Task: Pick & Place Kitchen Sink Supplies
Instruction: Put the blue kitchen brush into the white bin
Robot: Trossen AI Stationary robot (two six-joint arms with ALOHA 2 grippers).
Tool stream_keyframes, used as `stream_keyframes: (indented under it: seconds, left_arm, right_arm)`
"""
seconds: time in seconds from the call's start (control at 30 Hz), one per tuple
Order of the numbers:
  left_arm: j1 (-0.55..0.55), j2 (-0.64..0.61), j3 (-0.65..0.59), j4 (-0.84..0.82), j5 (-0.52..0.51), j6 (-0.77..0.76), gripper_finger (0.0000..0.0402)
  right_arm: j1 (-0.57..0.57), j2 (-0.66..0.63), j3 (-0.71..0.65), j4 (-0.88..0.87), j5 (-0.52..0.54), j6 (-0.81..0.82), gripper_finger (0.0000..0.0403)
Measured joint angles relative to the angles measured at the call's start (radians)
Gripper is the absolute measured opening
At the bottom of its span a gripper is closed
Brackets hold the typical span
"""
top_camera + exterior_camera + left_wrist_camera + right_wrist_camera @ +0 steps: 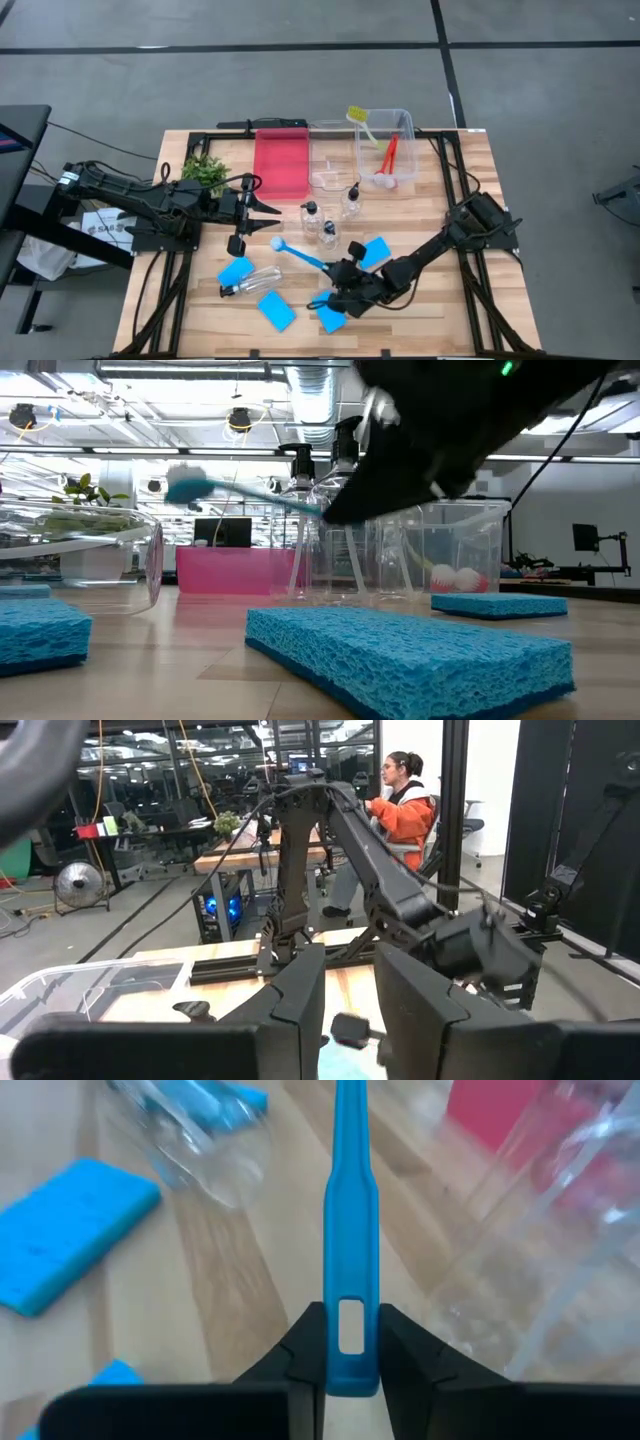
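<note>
The wooden counter (480,200) carries everything, and both dark arms reach over it. Far beyond the right hand, at the back edge, lie the red tray (281,160) and, beside it, a clear bin (402,125) that holds a red brush (386,157) and a yellow-green brush (362,124). The left hand (272,211) hangs over the counter well apart from the right hand, near the green plant (205,170); its two fingers (300,995) stand a little apart and hold nothing. The right hand (350,1342) is low over the front part of the counter and is closed on the handle end of the blue brush (350,1230); the pads press the handle from both sides. The brush runs straight away from this hand, off the counter as the low view shows, and its pale head (277,242) points toward the left hand. Blue sponges lie around the right hand: one (375,252) just behind it, one (331,318) touching or almost under it, one (277,311) near it, and one (236,271) farther off. A clear bottle (255,281) lies on its side between these last two. Three small pump bottles (328,222) stand upright beyond the brush, between the right hand and the tray.
</note>
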Motion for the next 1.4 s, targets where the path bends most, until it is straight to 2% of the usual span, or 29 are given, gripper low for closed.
stream_keyframes:
  seconds: [0.5,0.93,1.4]
  left_arm:
    - [0.0,0.0,0.0,0.0,0.0,0.0,0.0092]
    - [0.0,0.0,0.0,0.0,0.0,0.0,0.0092]
    - [0.0,0.0,0.0,0.0,0.0,-0.001,0.0092]
  right_arm:
    - [0.125,-0.245,0.0,0.005,0.41,-0.271,0.0053]
    - [0.151,-0.456,0.0,0.004,0.728,-0.559,0.0053]
    - [0.045,-0.607,0.0,-0.124,0.736,-0.602,0.0053]
